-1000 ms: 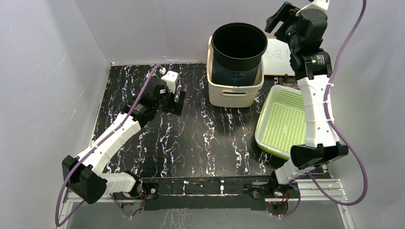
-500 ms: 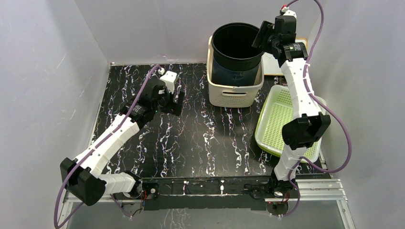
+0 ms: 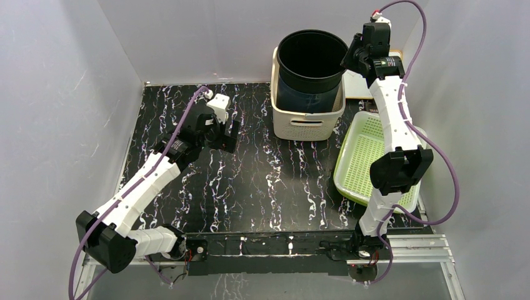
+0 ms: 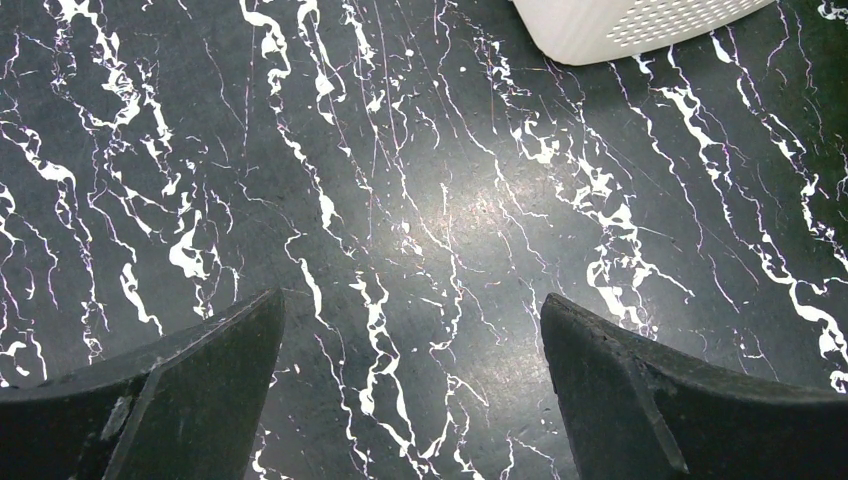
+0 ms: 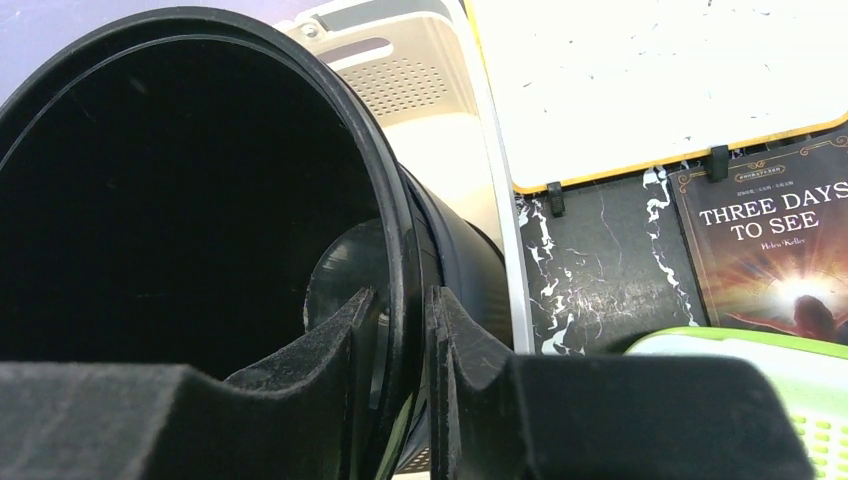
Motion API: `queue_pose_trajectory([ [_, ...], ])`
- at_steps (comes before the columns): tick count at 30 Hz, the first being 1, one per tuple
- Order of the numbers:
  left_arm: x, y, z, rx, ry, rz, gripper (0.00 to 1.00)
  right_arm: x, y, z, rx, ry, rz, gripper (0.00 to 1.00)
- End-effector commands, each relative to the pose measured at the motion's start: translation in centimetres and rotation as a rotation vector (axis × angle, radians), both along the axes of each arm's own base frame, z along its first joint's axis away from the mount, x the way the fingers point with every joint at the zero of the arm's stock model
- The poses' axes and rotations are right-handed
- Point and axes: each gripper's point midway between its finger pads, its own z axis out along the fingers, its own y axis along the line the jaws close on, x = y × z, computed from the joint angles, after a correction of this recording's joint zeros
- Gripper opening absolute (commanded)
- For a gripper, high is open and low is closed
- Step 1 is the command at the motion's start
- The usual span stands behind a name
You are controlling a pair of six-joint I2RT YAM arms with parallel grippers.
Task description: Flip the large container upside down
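The large container (image 3: 312, 59) is a black bucket standing upright, mouth up, inside a white basket (image 3: 306, 122) at the back of the table. My right gripper (image 3: 350, 56) sits at the bucket's right rim. In the right wrist view the rim (image 5: 395, 200) runs between the two fingers, one inside the bucket and one outside, and my right gripper (image 5: 400, 295) is shut on it. My left gripper (image 3: 228, 134) hovers over the black marbled table left of the basket. It stands open (image 4: 412, 300) with nothing between its fingers.
A green perforated tray (image 3: 369, 156) lies to the right of the basket. Behind it are a book (image 5: 770, 230) and a yellow-edged whiteboard (image 5: 640, 80). A corner of the white basket (image 4: 640, 25) shows ahead of the left gripper. Grey walls enclose the table.
My right arm came down from above the back right to the bucket's rim, and its jaws closed on the rim. The left arm stayed almost still.
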Motion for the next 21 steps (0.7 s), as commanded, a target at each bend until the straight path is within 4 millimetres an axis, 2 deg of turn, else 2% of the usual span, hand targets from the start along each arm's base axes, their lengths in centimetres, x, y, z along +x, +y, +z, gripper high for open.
queue_pose_trajectory([
  [1, -0.5, 0.3, -0.1, 0.008, 0.0, 0.003, 0.98, -0.1, -0.5, 2.8, -0.005, -0.083, -0.001, 0.21],
  [3, -0.5, 0.4, -0.2, 0.01, 0.001, 0.005, 0.98, 0.0, -0.6, 2.4, -0.01, -0.073, 0.0, 0.09],
  [6, -0.5, 0.4, -0.3, 0.013, 0.005, 0.002, 0.98, 0.1, -0.4, 2.0, -0.008, -0.063, 0.014, 0.0],
  [10, -0.6, 0.5, -0.2, 0.011, 0.0, 0.006, 0.98, 0.2, -0.5, 1.1, -0.017, -0.035, 0.011, 0.0],
  [13, -0.7, 0.6, -0.4, 0.014, -0.001, 0.008, 0.98, 0.0, -0.5, 2.5, -0.004, -0.077, 0.008, 0.0],
  [16, -0.8, 0.8, -0.5, 0.022, 0.003, 0.012, 0.98, -1.0, 0.5, 7.0, 0.052, -0.196, 0.055, 0.0],
  [18, -0.8, 0.9, -0.6, 0.024, 0.005, 0.014, 0.98, -2.1, 0.8, 11.1, 0.101, -0.292, 0.071, 0.0],
  [20, -0.9, 0.9, -0.6, 0.026, 0.004, 0.016, 0.98, -4.3, 0.3, 15.9, 0.118, -0.403, 0.046, 0.0],
  [21, -0.9, 1.0, -0.6, 0.026, 0.005, 0.017, 0.98, -5.1, 0.0, 17.5, 0.122, -0.442, 0.031, 0.0],
])
